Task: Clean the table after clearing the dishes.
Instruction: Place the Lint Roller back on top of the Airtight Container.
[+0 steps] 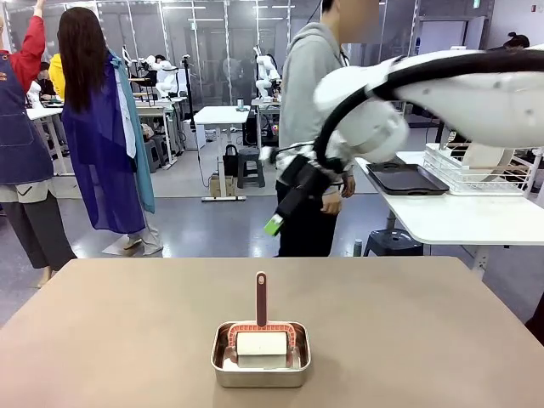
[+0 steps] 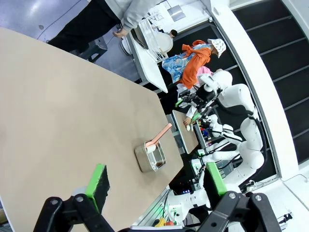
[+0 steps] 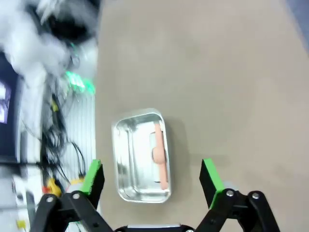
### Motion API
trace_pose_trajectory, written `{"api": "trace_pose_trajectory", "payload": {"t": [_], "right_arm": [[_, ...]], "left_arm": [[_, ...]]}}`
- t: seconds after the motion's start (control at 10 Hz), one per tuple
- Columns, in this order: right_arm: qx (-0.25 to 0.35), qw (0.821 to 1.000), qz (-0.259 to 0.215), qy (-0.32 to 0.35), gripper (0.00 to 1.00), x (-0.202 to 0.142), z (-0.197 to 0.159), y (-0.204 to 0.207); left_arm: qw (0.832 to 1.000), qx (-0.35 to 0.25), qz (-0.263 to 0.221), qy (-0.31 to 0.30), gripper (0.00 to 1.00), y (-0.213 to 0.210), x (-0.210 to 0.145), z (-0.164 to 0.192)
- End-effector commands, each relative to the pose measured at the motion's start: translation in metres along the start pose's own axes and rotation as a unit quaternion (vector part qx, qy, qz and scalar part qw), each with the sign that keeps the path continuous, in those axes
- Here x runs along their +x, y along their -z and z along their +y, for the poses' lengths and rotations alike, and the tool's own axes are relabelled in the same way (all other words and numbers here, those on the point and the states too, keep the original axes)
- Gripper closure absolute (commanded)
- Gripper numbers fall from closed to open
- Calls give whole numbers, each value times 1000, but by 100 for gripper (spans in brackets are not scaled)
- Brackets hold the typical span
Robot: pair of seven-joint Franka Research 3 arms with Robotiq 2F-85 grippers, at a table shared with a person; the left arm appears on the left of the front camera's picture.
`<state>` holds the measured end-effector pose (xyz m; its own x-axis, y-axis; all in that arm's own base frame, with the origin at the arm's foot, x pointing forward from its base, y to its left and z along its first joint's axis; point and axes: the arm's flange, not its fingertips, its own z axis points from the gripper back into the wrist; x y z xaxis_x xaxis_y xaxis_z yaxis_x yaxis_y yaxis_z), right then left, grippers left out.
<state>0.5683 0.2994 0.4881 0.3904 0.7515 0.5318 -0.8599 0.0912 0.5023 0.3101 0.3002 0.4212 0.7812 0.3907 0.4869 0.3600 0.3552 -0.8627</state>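
The beige-brown table carries a small steel pan near its front edge, with a white roller tool and its pink handle standing in it. My right gripper hangs high over the table's far edge, open and holding nothing. The right wrist view looks down on the pan and the pink handle between that gripper's spread fingers. My left gripper is open and bare above the table, well short of the pan. A dark tray of the dishes lies on the white side table.
A person in a grey hoodie stands at the far side, next to the white side table, which also bears a wire rack. A black stool sits under that table. Other people stand at the far left.
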Motion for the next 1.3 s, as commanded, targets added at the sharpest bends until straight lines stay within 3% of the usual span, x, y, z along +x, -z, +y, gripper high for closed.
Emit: {"api": "trace_pose_trajectory", "payload": {"t": [0.0, 0.1, 0.2, 0.4, 0.5, 0.6, 1.0, 1.1, 1.2], "right_arm": [[33, 969, -235, 76, 0, -98, 23, -14], [72, 938, -318, 121, 0, -141, 24, -27], [88, 915, -362, 155, 0, -182, 26, -36], [129, 878, -418, 196, 0, -228, 27, -41], [150, 877, -409, 205, 0, -231, 22, -38], [117, 901, -367, 199, 0, -228, 11, -56], [117, 901, -367, 199, 0, -228, 11, -56], [124, 897, -377, 197, 0, -230, 14, -57], [99, 876, -418, 221, 0, -260, 0, -86]], "left_arm": [[1000, -2, 5, 0, 0, -4, -1, -4], [1000, -2, 5, 0, 0, -4, -1, -4], [1000, -2, 5, 0, 0, -4, -1, -4], [1000, -2, 5, 0, 0, -4, -1, -4], [1000, -2, 5, 0, 0, -4, -1, -4], [1000, -2, 5, 0, 0, -4, -1, -4], [1000, -2, 5, 0, 0, -4, -1, -4], [1000, -2, 5, 0, 0, -4, -1, -4], [1000, -2, 5, 0, 0, -4, -1, -4]]}}
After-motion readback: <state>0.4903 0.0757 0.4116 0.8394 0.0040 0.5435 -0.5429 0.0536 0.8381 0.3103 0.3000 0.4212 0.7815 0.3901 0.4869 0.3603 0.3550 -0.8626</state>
